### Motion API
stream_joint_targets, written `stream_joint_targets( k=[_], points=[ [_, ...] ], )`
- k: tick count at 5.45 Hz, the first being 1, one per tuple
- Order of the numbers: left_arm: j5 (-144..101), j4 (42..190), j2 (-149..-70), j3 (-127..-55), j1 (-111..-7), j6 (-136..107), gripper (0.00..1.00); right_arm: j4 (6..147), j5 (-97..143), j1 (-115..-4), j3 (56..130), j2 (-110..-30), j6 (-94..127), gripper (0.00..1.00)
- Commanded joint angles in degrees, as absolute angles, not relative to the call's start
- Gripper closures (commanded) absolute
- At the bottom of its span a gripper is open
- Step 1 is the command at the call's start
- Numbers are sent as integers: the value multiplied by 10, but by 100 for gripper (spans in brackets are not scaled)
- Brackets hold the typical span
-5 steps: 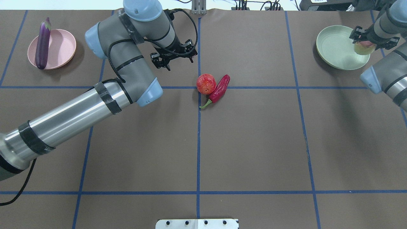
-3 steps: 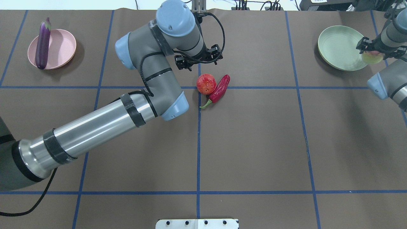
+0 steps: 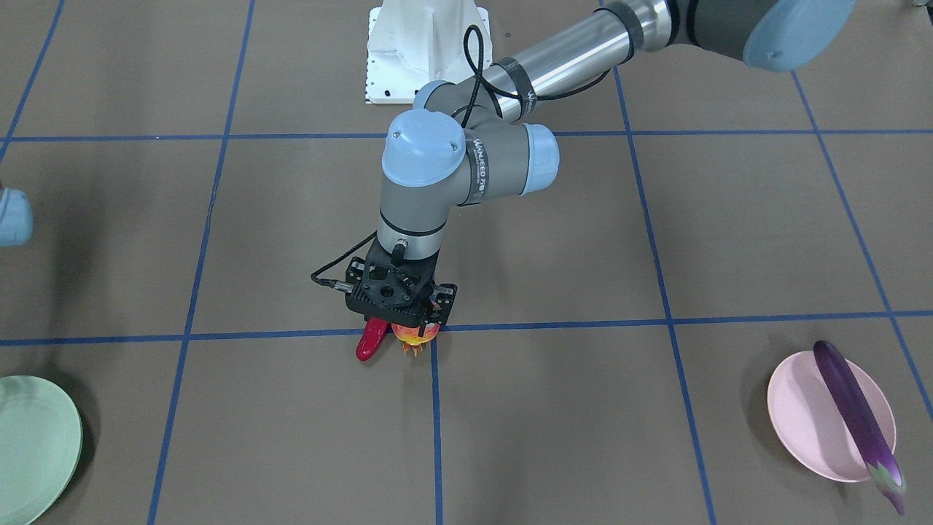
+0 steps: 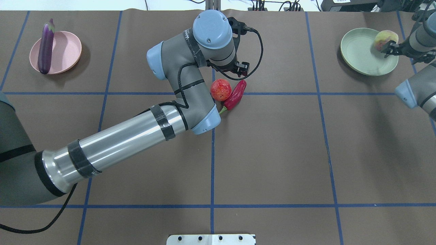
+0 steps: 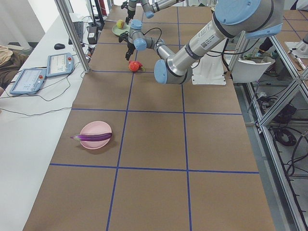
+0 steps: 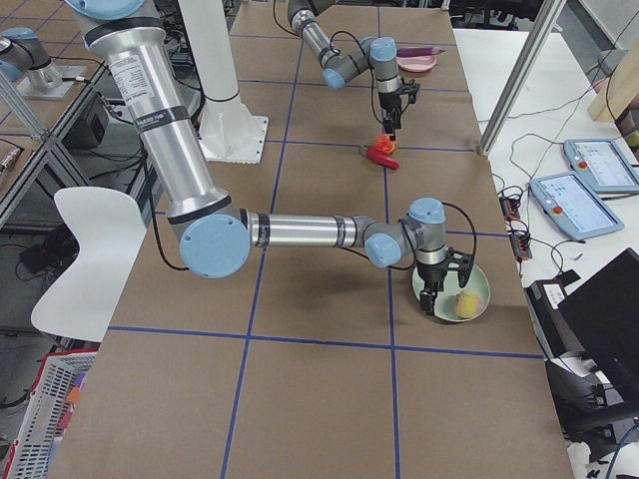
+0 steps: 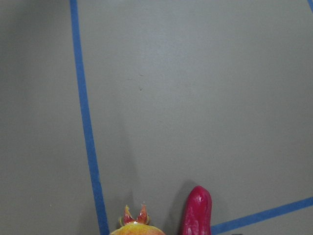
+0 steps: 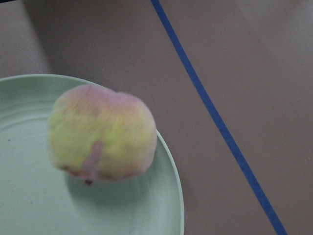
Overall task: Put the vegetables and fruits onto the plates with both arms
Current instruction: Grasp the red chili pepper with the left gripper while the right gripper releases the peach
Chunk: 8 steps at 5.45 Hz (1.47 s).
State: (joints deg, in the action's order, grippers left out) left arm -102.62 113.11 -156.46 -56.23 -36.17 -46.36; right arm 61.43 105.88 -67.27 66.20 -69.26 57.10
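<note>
Overhead exterior shows the round red-orange pomegranate (image 4: 220, 89) and glossy red chili (image 4: 236, 94) touching on the counter (image 4: 272, 153), close below my left jaws. Those jaws are open. The left wrist view catches the pomegranate's crown tip. My right jaws stand spread and empty, just beside the pale peach (image 4: 385, 35) on the mint plate (image 4: 357, 51).
</note>
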Motion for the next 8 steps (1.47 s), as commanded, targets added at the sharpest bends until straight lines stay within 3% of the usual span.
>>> stream_joint_targets(
  k=[1, 3, 8],
  points=[
    [-985, 1135, -1622, -475, -345, -425, 17, 612, 1058, -672, 671, -698, 574, 0],
    [-982, 1150, -1651, -404, -327, -423, 17, 613, 1060, -672, 676, -698, 576, 0],
    [-965, 1183, -1657, -361, -310, -423, 21, 612, 1082, -673, 685, -700, 576, 0]
  ],
)
